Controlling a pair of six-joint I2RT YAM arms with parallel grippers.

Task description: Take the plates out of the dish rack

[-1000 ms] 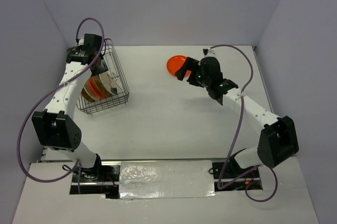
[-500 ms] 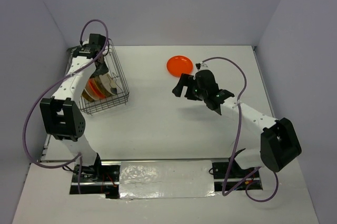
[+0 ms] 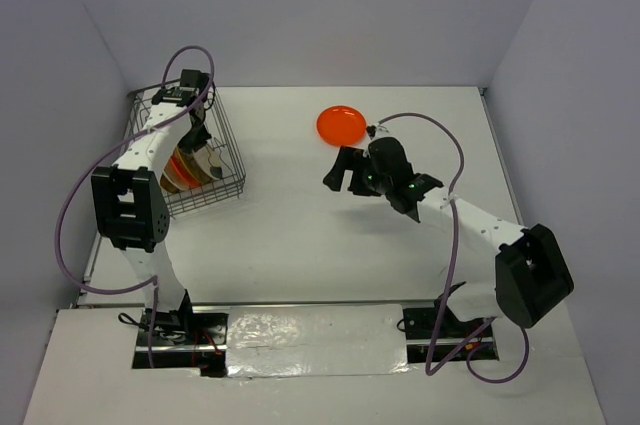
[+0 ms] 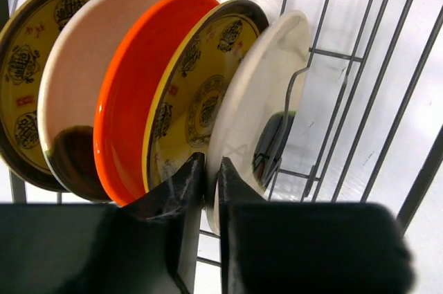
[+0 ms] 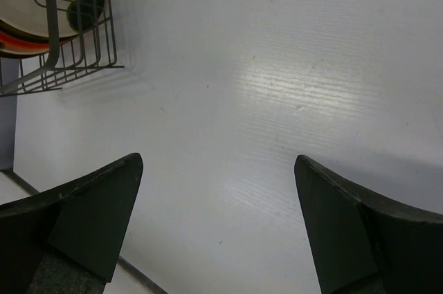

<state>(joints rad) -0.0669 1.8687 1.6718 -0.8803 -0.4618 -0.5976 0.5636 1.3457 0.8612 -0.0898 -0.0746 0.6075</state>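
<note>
Standing on edge in a row inside the grey wire dish rack (image 3: 228, 140): five plates (image 4: 131, 93), two patterned, two cream, one orange. Lying flat, well apart: another orange plate (image 3: 341, 124).

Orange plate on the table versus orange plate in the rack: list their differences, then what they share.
The loose orange plate lies flat on the table; the racked orange plate stands on edge in the rack. The loose one sits alone; the racked one is squeezed between a cream plate and a patterned plate. Both are round, plain orange.
</note>
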